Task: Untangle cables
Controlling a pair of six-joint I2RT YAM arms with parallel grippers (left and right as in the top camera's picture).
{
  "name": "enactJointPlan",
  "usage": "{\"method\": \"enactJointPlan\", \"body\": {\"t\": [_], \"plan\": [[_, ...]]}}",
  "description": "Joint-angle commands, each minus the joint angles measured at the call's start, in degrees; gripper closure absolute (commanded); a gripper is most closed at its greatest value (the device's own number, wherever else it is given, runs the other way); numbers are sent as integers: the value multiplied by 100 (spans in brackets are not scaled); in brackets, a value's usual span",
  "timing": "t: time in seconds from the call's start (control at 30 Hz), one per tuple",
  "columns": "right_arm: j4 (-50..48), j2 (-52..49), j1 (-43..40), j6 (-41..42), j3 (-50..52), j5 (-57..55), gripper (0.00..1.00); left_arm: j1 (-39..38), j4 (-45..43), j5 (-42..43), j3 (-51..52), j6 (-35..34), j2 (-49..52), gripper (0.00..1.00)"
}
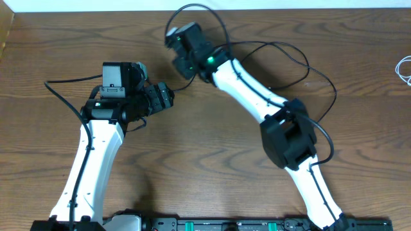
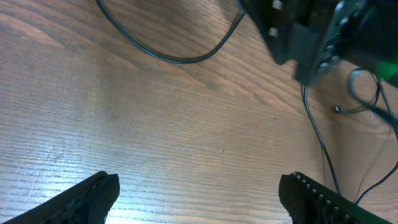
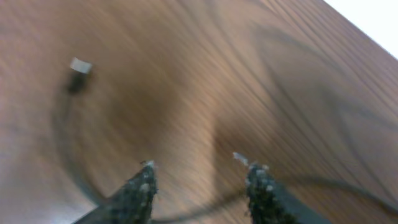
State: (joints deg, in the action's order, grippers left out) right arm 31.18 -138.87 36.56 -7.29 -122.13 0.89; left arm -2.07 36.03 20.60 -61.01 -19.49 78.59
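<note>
The black cable (image 1: 190, 6) loops across the far middle of the table around my right gripper (image 1: 176, 38). In the right wrist view its plug end (image 3: 79, 65) lies to the far left, and the blurred black cable (image 3: 205, 205) curves down and passes on the wood under my right gripper (image 3: 199, 171), whose jaws stand apart and hold nothing. My left gripper (image 1: 168, 96) sits just left of the right one. It is wide open (image 2: 199, 193) over bare wood, with a bend of the black cable (image 2: 174, 59) ahead of it. The white cable (image 1: 404, 69) lies at the far right edge.
The right arm's black gripper body (image 2: 311, 31) fills the top right of the left wrist view. Thin black cords (image 2: 318, 140) run down the wood below it, one ending in a small tip (image 2: 336, 109). The table's far edge (image 3: 367, 25) is close.
</note>
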Motion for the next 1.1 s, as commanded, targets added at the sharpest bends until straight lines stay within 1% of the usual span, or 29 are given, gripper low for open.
{"method": "enactJointPlan", "body": {"t": [0.0, 0.13, 0.2, 0.27, 0.4, 0.5, 0.63, 0.7, 0.73, 0.83, 0.9, 1.07], "plan": [[463, 181, -483, 479, -87, -459, 47, 2, 20, -79, -109, 31, -24, 13], [1123, 181, -896, 487, -87, -328, 46, 2, 20, -79, -109, 31, -24, 13], [1493, 181, -1115, -35, -87, 81, 44, 2, 20, -79, -109, 31, -24, 13], [1829, 181, -1268, -551, -87, 337, 44, 2, 20, -79, -109, 31, -24, 13], [2328, 181, -1598, -986, -87, 330, 43, 2, 20, -79, -109, 31, -24, 13], [2406, 181, -1856, -1014, -87, 549, 44, 2, 20, -79, -109, 31, -24, 13], [2391, 181, -2273, -1368, -87, 1698, 43, 2, 20, -79, -109, 31, -24, 13], [2387, 181, -2481, -1445, -85, 1996, 42, 2, 20, -79, -109, 31, -24, 13], [2393, 168, -2638, -1467, -81, 1958, 39, 2, 20, -79, -109, 31, -24, 13], [2468, 166, -2949, -1537, -79, 1639, 38, 2, 20, -79, -109, 31, -24, 13], [2538, 166, -3084, -1727, -79, 1635, 38, 2, 20, -79, -109, 31, -24, 13], [2540, 160, -3342, -1902, -76, 1530, 39, 2, 20, -79, -109, 31, -24, 13]]}}
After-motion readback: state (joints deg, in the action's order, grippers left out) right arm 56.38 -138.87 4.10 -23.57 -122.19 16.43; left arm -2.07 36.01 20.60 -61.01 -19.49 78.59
